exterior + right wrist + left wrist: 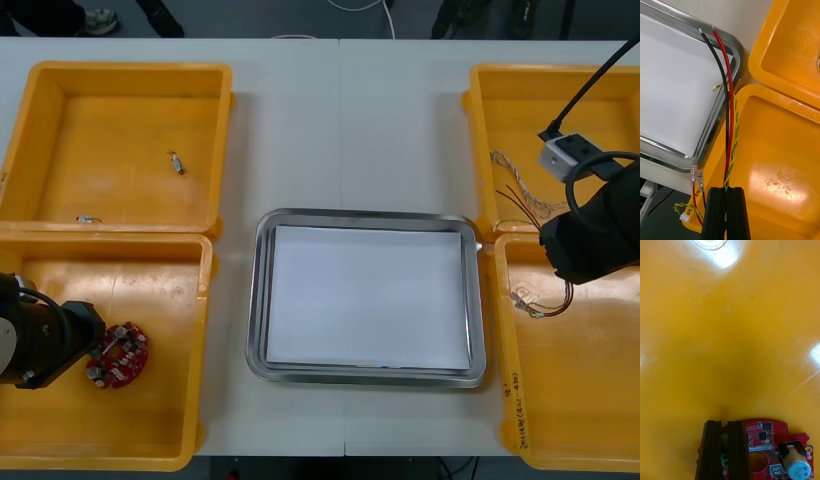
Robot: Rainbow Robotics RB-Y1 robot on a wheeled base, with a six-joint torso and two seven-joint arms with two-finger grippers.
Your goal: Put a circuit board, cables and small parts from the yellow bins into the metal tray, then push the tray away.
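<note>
R hand (726, 191) clamped on bundle of red, black and yellow-green twisted cables (729, 112), above near-right yellow plastic bin (790, 150). Cables' long axis runs out from my fingers (715, 213), free ends over rim of shiny metal tray (738, 52) w/ white inside. Tray sits to my left, just beside bin; R arm nearest, so short shift left. L hand (724, 425) grips edge of round red circuit board (763, 435) in near-left yellow bin (150, 420).

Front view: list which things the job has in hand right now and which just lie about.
In hand: circuit board, gripped by left gripper; held cables, gripped by right gripper; metal tray, awaiting them.
Lying about: small metal parts in far-left yellow bin; loose cables in far-right yellow bin.
</note>
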